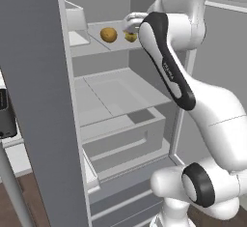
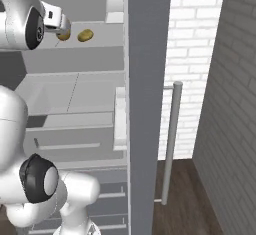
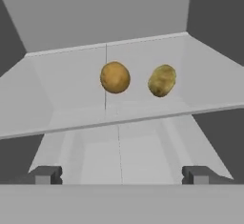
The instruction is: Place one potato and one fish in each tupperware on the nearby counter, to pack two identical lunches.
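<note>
Right now the gripper (image 3: 121, 175) gapes wide and empty before two potatoes (image 3: 115, 77) on the fridge shelf (image 3: 71, 89); an off-centre reach might roll one away

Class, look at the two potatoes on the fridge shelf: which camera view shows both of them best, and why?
The hand view: both potatoes, the rounder one and the greenish one, lie apart and unblocked on the shelf. In the left base view the arm hides part of one; in the right base view they are small, one beside the gripper.
</note>
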